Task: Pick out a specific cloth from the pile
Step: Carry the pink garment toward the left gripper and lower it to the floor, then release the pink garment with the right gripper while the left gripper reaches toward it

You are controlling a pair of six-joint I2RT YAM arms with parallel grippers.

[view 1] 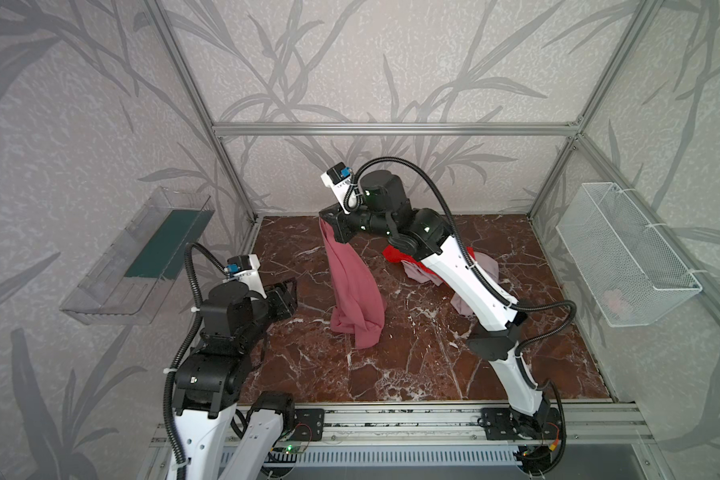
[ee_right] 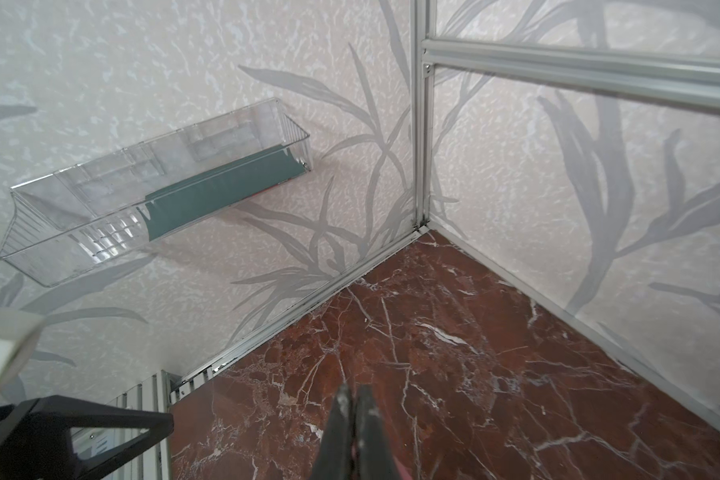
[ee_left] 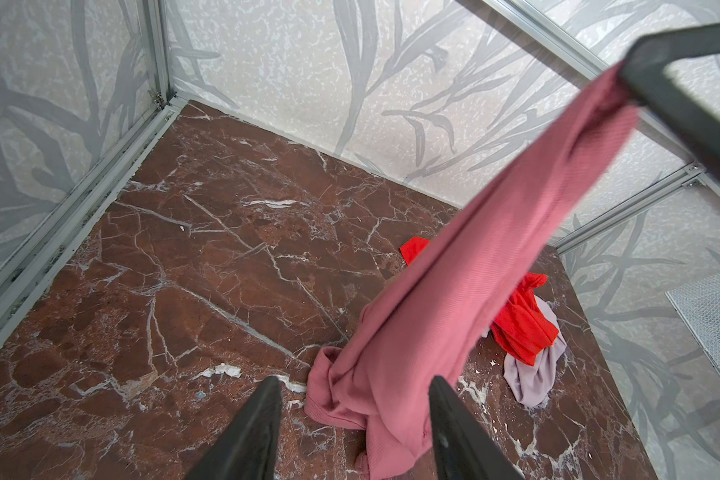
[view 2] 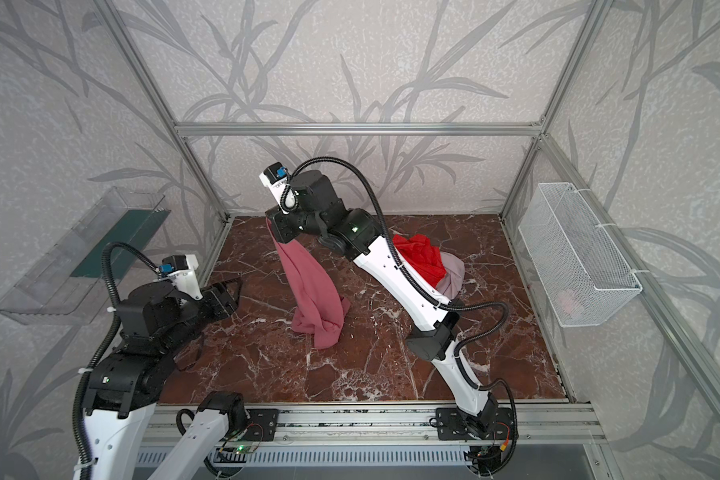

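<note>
In a top view, the right gripper (view 1: 324,217) at upper centre is clamped on the top end of the dusty-rose cloth (view 1: 356,291). The cloth hangs down, its lower end bunched on the marble floor (view 1: 412,353). The pile (view 2: 427,259) lies right of centre, seemingly apart from it. At lower left, the left gripper (view 2: 225,297) stands open and empty.

The dusty-rose cloth (ee_left: 454,316) is a matt, finely ribbed knit. The red cloth (ee_left: 520,328) and the lilac cloth (ee_left: 533,374) look thin and soft. The desk (view 1: 412,353) is smooth, veined, marble-look stone. The basket (view 1: 624,249) is white wire mesh, and the bin (ee_right: 80,216) is clear glossy plastic.
</note>
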